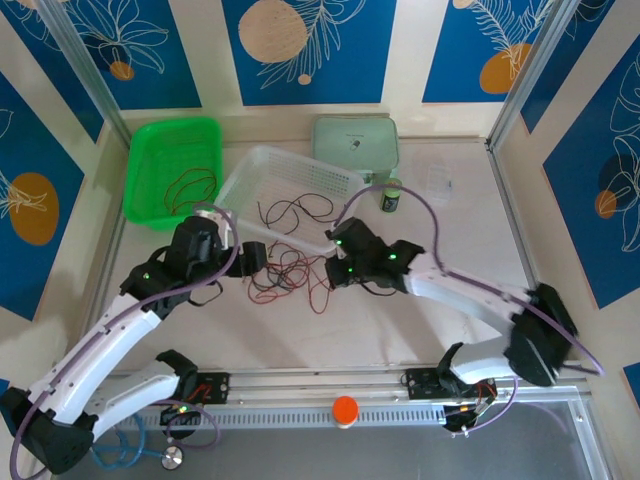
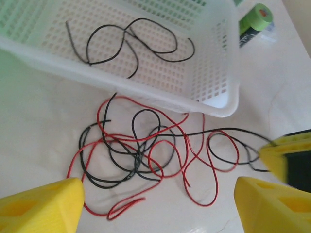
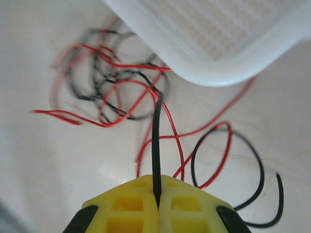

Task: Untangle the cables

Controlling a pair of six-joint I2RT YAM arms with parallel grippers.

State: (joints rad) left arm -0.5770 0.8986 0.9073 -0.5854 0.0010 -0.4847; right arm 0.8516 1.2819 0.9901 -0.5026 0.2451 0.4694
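Note:
A red and a black cable lie in one loose tangle (image 1: 290,275) on the white table, just in front of the white basket. In the left wrist view the tangle (image 2: 138,153) spreads between my open left gripper (image 2: 158,194), whose yellow fingers (image 2: 43,206) hover above it with nothing held. My left gripper (image 1: 255,262) sits at the tangle's left side. At the tangle's right side, my right gripper (image 1: 340,272) is shut on a black cable (image 3: 156,141), which rises straight out of its closed tips (image 3: 156,191). Red loops (image 3: 131,64) lie blurred beyond.
The white perforated basket (image 1: 250,175) holds another black wire (image 2: 131,43). Left of it, a green basket (image 1: 150,150) holds red wire (image 1: 190,188). A pale green lidded box (image 1: 355,140) and a small green-capped bottle (image 1: 391,195) stand behind. Light blue stethoscope tubing (image 1: 130,455) lies at the near left edge.

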